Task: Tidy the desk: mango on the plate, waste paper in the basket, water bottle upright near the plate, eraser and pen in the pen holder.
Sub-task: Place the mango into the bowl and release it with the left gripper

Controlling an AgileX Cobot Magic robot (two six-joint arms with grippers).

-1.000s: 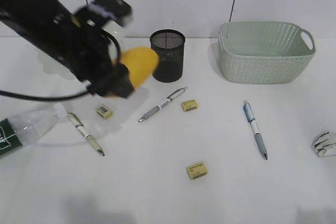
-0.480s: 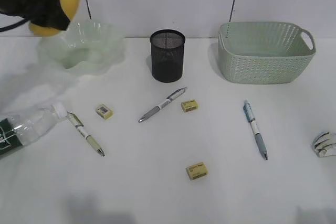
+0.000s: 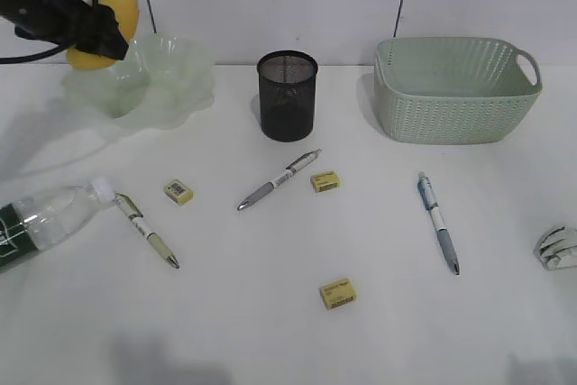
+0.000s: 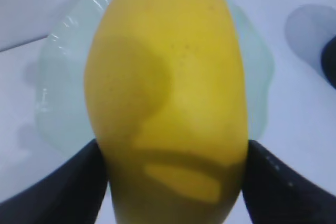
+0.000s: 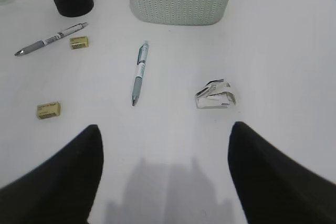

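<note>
One fruit is what I have in hand: my left gripper has its jaws spread wide around the mango, clamped on its lower flanks, and I'm holding it above the plate, over the plate's far-left rim rather than its middle. My right gripper stands wide open over bare desk, gripping nothing.

I judge the risk is in the release. The mango is round and smooth, and the plate's rim is wavy and shallow; if I let go while off-centre, it could strike the rim, tip the plate, or roll off toward the wall behind it. Dropping from too high would add a bounce.

From the exterior view I see the layout around the plate: the pen holder to its right, the basket further right, the water bottle lying on its side in front of the plate, pens and erasers scattered. That view hides the jaws behind the arm. My left wrist view shows the grip itself and the plate directly behind the mango. Only the right wrist view shows the waste paper clearly, well right of the plate.
</note>
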